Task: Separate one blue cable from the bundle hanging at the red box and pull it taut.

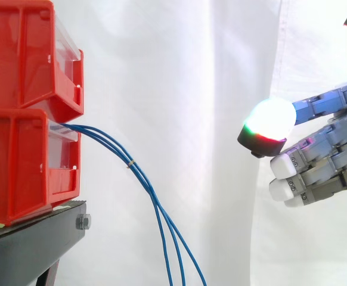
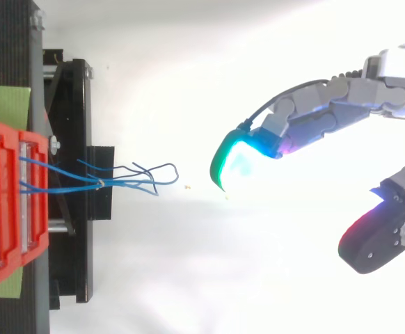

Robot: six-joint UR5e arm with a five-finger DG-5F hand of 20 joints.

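My hand [image 1: 325,152] is spread open, well apart from the blue cables [image 1: 129,162] (they hang from the lower red box [image 1: 18,167]).

The hand [image 1: 325,149] is open. Blue cables [image 1: 142,182] hang from the lower red box [image 1: 24,161], well apart from the hand.

Blk stand [image 1: 30,244] w/ bolt [image 1: 83,222] at front, green sheet [image 2: 4,103] on top; white curtain [image 1: 179,77] behind.
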